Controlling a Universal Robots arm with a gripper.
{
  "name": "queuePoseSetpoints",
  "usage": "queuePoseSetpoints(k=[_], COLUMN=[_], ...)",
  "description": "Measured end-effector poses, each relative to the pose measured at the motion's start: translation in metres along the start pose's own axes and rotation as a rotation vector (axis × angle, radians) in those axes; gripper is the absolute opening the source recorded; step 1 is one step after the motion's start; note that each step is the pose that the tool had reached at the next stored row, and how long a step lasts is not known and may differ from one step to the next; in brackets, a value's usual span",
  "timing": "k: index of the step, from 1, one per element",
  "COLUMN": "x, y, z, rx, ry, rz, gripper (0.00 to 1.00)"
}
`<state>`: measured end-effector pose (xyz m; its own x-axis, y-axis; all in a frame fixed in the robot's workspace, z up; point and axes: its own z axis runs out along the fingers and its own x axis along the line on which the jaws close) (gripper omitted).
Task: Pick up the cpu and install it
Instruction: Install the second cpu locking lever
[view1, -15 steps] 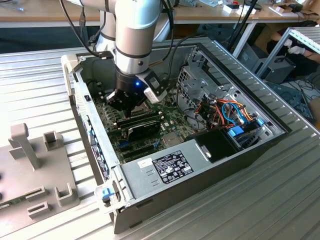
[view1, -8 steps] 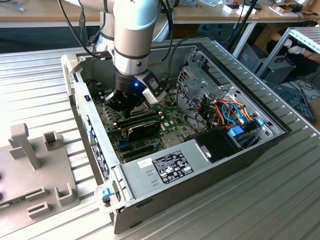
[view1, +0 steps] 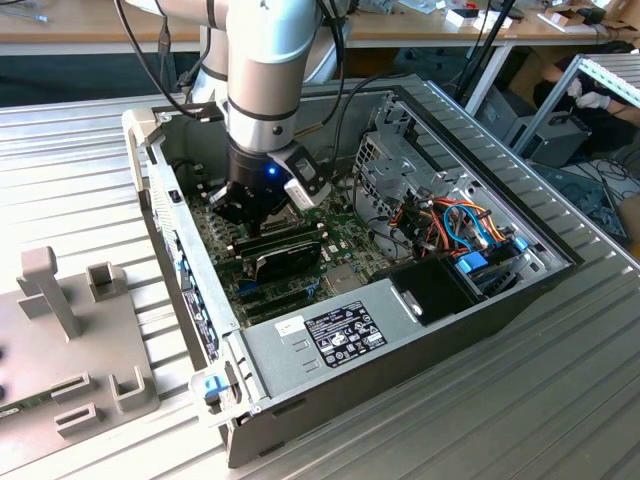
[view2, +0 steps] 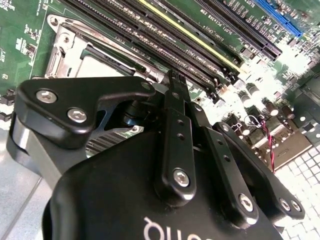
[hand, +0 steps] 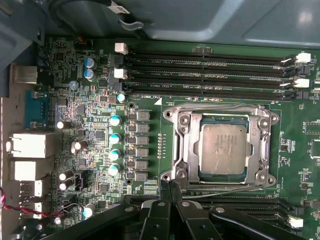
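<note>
The cpu (hand: 223, 150), a small square chip with a silver-grey top, lies flat in the motherboard socket, ringed by the metal socket frame (hand: 182, 120). In the second wrist view a corner of the cpu (view2: 97, 67) shows past the gripper body. My gripper (hand: 170, 189) hangs just beside the socket's edge with its two black fingertips pressed together and nothing between them, clear of the chip. The second wrist view shows the gripper (view2: 172, 80) over the memory slots next to the socket. In the exterior view the gripper (view1: 250, 205) reaches down into the open computer case.
Long black memory slots (hand: 210, 65) flank the socket, and a row of capacitors (hand: 116, 137) stands beside it. A black card (view1: 285, 255), the power supply (view1: 330, 335), a drive cage (view1: 400, 170) and coloured cables (view1: 460, 225) crowd the case. A grey fixture (view1: 60, 340) sits at the exterior view's left.
</note>
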<state>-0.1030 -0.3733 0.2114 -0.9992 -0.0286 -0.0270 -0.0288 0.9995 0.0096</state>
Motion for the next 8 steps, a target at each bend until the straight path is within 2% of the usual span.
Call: queuePoseSetpoints(k=[2, 4, 5, 8], x=[0.0012, 0.0011, 0.0018, 0.002], y=[0.0001, 0.0034, 0.0037, 0.004], z=[0.0019, 0.0019, 0.0039, 0.0043], rx=[0.0001, 0.0001, -0.0069, -0.0132], ry=[0.0001, 0.0001, -0.0046, -0.0061], rz=[0.0, 0.0, 0.0, 0.0], gripper=[0.11, 0.11, 0.11, 0.11])
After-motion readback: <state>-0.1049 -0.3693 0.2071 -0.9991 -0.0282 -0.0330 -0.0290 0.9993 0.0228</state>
